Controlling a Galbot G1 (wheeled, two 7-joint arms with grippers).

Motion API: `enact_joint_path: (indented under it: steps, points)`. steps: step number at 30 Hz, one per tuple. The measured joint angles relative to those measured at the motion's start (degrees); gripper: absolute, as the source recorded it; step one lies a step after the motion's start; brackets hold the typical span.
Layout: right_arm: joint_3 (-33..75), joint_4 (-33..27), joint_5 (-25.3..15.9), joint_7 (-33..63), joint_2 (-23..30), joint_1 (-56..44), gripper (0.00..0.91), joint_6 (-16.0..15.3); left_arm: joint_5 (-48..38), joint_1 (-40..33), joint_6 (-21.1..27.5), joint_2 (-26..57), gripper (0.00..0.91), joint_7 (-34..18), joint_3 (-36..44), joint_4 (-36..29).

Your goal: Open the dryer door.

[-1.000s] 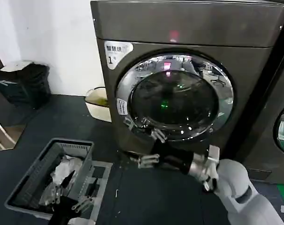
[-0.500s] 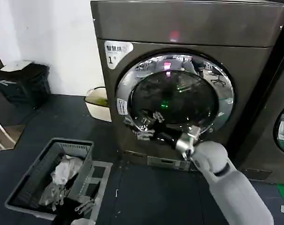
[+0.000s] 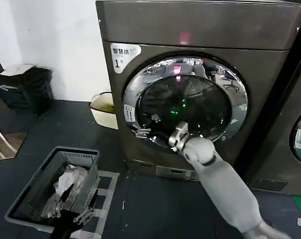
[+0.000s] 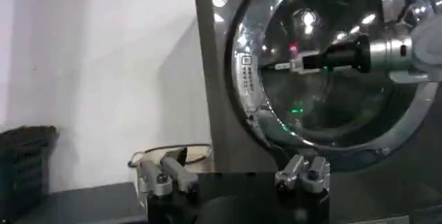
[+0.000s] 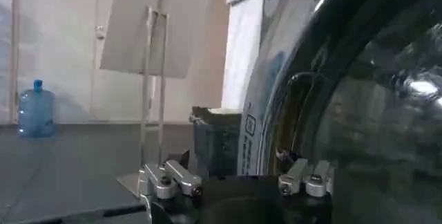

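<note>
Chrome-ringed dark-glass dryer door (image 3: 185, 102) sits shut; right tool (image 3: 146, 130), fingers spread, at its lower-left rim.

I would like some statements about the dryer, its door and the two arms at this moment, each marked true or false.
1. The dryer door is shut against the dryer. True.
2. The right pincer is raised to the lower left part of the door's chrome ring. True.
3. The white sticker on the dryer shows the number 3. False: it shows a 1.
4. The left pincer grips the door. False: it is open and empty, held away from the door, low beside the grey basket.
5. The grey basket on the floor is empty. False: light-coloured laundry lies in it.
</note>
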Motion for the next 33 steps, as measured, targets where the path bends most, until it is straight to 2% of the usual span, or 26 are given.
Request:
enact_joint_path:
  steps: [6,11,15,21,24,27,30,33]
  points:
    - [-0.80,-3.46,0.30,-0.80,1.61,2.12,0.907,-0.02,0.10,0.41,1.53,-0.09,0.907,0.68,-0.33,-1.22]
    - [-0.61,-2.94,1.71,-6.16,0.52,1.68,0.907,-1.30,-0.07,0.03,3.57,0.24,0.907,-0.49,-0.42,-1.50]
    - [0.21,-1.50,2.86,-12.37,-1.18,0.58,0.907,-1.44,-1.51,-0.85,3.69,1.14,0.907,1.46,-1.55,-0.56]
    - [1.24,1.95,3.53,-21.84,-4.94,-1.77,0.907,-1.65,-14.79,-5.06,7.09,4.90,0.907,8.76,-7.01,2.47]
    - [2.03,3.82,4.10,-26.65,-6.83,-2.98,0.907,-1.95,-18.65,-7.67,6.57,7.97,0.907,11.18,-10.34,4.49]
    - [2.91,5.64,4.84,-31.57,-8.38,-4.29,0.907,-2.87,-23.34,-10.27,8.24,11.82,0.907,11.37,-12.85,6.93]
    - [3.82,7.48,4.87,-36.29,-9.87,-5.71,0.907,-3.44,-29.21,-12.91,11.29,16.65,0.907,9.17,-13.38,9.53]
    - [4.98,9.23,5.71,-39.86,-11.47,-7.44,0.907,-2.95,-32.24,-15.44,12.44,21.69,0.907,9.66,-13.25,12.75]
